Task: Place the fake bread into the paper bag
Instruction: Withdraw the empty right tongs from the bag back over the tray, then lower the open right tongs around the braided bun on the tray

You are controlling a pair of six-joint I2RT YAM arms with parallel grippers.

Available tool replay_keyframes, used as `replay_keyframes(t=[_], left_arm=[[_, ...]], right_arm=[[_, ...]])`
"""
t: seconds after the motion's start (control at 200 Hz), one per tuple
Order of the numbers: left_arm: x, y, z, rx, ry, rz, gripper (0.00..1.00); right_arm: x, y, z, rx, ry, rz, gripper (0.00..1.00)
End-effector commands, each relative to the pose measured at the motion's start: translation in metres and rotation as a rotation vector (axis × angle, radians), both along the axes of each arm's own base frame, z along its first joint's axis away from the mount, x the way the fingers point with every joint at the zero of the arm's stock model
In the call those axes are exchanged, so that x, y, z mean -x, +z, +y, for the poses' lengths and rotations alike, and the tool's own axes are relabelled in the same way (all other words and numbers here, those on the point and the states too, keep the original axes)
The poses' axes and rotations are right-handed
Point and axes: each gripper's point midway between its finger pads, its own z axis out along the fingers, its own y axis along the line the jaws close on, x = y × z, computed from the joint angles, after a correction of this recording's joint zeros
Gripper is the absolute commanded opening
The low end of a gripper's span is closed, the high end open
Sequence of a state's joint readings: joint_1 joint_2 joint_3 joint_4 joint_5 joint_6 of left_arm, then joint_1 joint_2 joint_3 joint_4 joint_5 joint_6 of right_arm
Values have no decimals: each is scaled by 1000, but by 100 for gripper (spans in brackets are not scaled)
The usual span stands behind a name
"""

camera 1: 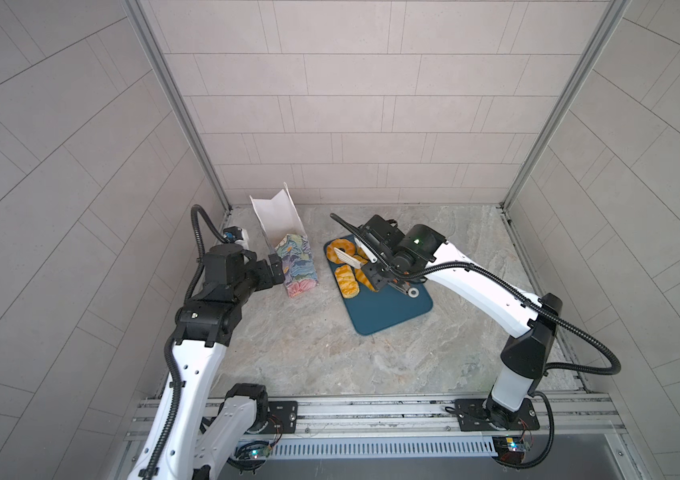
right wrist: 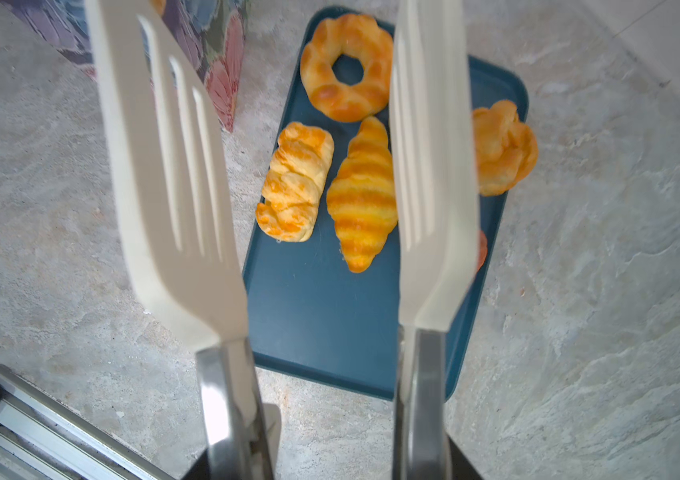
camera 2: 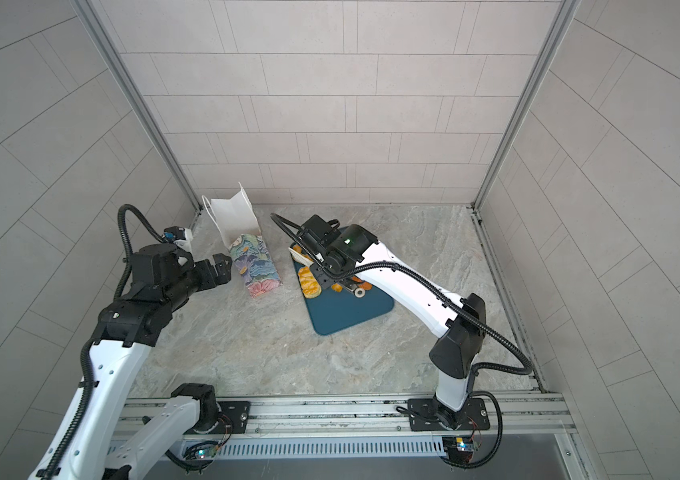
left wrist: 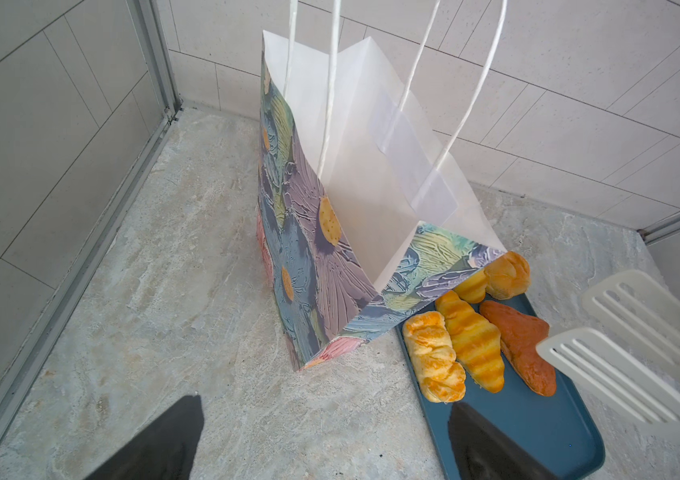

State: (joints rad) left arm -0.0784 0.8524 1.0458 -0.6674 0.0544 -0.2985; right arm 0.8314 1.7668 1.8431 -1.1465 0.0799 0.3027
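Top views both put the bare near end of the teal tray (camera 1: 388, 307) closest to me on the stone table (camera 1: 309, 353). Over it the right gripper (camera 1: 376, 276) is closed round the metal handles of the tongs (right wrist: 429, 187), whose ring end points my way. The two white slotted blades stand apart with nothing between them, hanging above the bread (camera 1: 348, 282) on the tray's far half. Whether a blade tip touches a piece I cannot tell.

From the right wrist view I count a twisted roll (right wrist: 294, 183) and a striped croissant (right wrist: 361, 195) side by side. A ring (right wrist: 342, 104) lies beyond them at the far end, and a round bun (right wrist: 500, 145) hangs over the tray's rim. A darker orange-brown piece (left wrist: 521, 345) lies beside the croissant, mostly hidden behind one blade in the right wrist view. With a second striped piece between the ring and the bun, all six lie on the tray, none in the tongs.

Left of the tray, just beside it, the bag (left wrist: 309, 249) stands upright with its mouth open and its cord handles (left wrist: 330, 83) up. Its white inside shows, but its bottom is hidden. The left gripper (camera 2: 222, 269) sits near the bag's left face, jaws wide apart and empty. Behind everything is the tiled wall (camera 1: 350, 104).
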Motion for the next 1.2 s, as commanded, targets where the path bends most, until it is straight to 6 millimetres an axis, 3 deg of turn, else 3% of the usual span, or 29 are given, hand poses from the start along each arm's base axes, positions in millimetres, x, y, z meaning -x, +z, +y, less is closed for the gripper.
replay_keyframes(t=[0.0,0.21,0.58,0.826,1.191], left_arm=[[0,-5,2,-14,13,4,100],[-2,-5,-2,-50,-2,4,100],[0,-5,-11,-78,-48,-2,100],[3,-5,-10,-96,-52,-7,100],[6,-10,-8,-108,-50,1,100]], right_arm=[[7,-4,-3,-44,-89,7,57],[24,-48,-2,12,-138,87,57],[32,-102,17,43,-179,186,58],[31,-123,26,57,-203,218,58],[26,-137,30,72,-237,227,59]])
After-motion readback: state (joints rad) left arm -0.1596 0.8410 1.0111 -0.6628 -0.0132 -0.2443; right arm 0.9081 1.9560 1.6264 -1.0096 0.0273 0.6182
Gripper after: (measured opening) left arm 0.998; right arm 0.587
